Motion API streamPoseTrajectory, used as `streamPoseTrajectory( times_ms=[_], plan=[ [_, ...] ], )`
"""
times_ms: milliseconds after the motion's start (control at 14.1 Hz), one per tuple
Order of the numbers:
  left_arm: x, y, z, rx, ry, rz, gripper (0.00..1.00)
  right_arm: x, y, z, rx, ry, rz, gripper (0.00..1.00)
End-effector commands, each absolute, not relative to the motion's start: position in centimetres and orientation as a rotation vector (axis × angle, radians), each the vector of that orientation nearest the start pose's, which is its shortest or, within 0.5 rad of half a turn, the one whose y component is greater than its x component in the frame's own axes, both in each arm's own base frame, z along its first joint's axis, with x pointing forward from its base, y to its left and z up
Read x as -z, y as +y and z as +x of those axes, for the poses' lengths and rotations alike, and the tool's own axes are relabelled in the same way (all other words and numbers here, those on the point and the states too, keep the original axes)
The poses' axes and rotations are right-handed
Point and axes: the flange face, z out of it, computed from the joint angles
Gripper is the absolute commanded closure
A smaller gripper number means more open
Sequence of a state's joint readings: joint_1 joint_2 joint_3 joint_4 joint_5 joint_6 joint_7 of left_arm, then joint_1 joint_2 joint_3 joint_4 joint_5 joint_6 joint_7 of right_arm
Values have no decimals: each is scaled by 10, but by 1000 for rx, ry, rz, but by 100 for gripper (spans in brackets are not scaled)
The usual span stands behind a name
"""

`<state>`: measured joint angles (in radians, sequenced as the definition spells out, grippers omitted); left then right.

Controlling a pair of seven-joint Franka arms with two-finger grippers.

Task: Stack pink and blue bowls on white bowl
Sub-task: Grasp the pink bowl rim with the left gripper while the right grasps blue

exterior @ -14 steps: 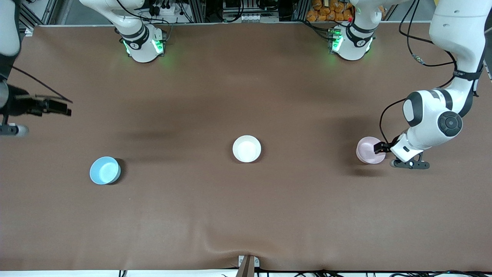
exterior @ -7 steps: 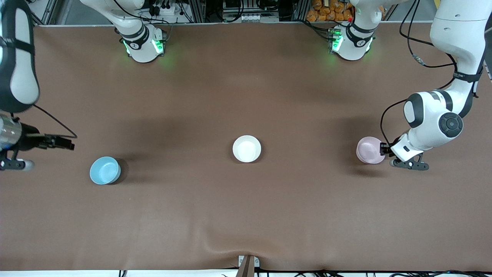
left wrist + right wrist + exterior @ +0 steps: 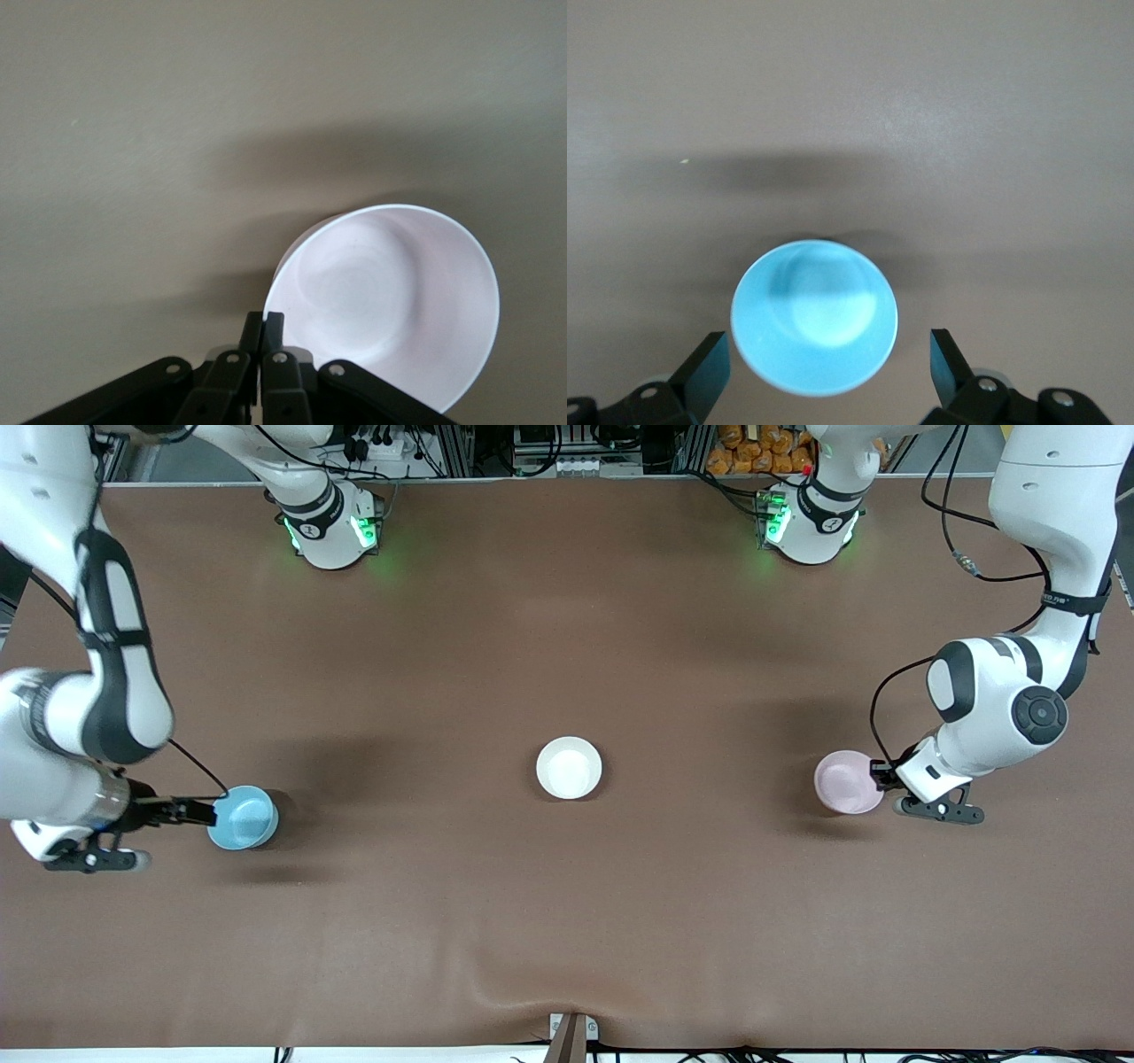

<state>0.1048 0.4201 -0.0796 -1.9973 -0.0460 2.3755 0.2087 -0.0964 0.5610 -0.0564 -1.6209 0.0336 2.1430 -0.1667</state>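
Table (image 3: 567,921): brown cloth cover, three bowls in a rough row across the middle
White bowl (image 3: 569,767): centre of the table, upright, untouched; the stacking base
Blue bowl (image 3: 243,817): toward the right arm's end, upright on the cloth, slightly nearer the front camera than the white bowl
Pink bowl (image 3: 849,781): toward the left arm's end, upright, rim pinched
Left gripper (image 3: 263,329): fingers drawn together on the pink bowl's rim, one inside the wall, one outside
Right gripper (image 3: 830,361): fingers spread wide, coming down toward the blue bowl, still well above it, not yet gripping
Handling, judged: thin plastic, light, stiff but smooth; likely to slip or swing from a one-point rim pinch
Hold point, judged: the rim wall, fingers seated deep, bowl kept level on the lift
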Motion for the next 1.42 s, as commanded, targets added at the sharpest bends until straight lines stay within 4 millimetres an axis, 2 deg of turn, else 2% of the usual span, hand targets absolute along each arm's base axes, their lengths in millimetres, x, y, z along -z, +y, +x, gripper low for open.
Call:
streamPoseTrajectory(
  times_ms=[0,213,355,497,639,852,994,1065,1135,1206,1348],
  plan=[
    [-308,-16,641,-108,152,-3278,100,-273,-98,681,-83,-45,-3138,0],
    [-331,-77,658,-63,92,-3293,100,-247,-111,675,-135,-29,-3130,0],
    [-337,-132,659,-53,30,-3296,100,-231,-126,668,-183,-48,-3117,0],
    [-343,-182,656,-52,-114,-3296,100,-224,-135,665,-200,-90,-3109,0],
    [-345,-248,642,-68,-199,-3295,100,-215,-143,662,-216,-93,-3104,0],
    [-338,-320,618,-130,-299,-3315,100,-203,-142,661,-226,-79,-3094,0],
    [-333,-369,596,-80,-259,-3354,100,-202,-140,661,-228,-64,-3092,0],
    [-321,-378,594,-59,-258,-3369,100,-202,-140,661,-232,-64,-3091,0],
    [-311,-390,590,-44,-266,-3388,100,-197,-138,660,-246,-66,-3089,16],
    [-302,-411,579,-37,-254,-3401,100,-196,-137,660,-248,-66,-3088,38],
    [-290,-423,575,-29,-245,-3409,100,-193,-138,661,-240,-47,-3078,86]
  ],
)
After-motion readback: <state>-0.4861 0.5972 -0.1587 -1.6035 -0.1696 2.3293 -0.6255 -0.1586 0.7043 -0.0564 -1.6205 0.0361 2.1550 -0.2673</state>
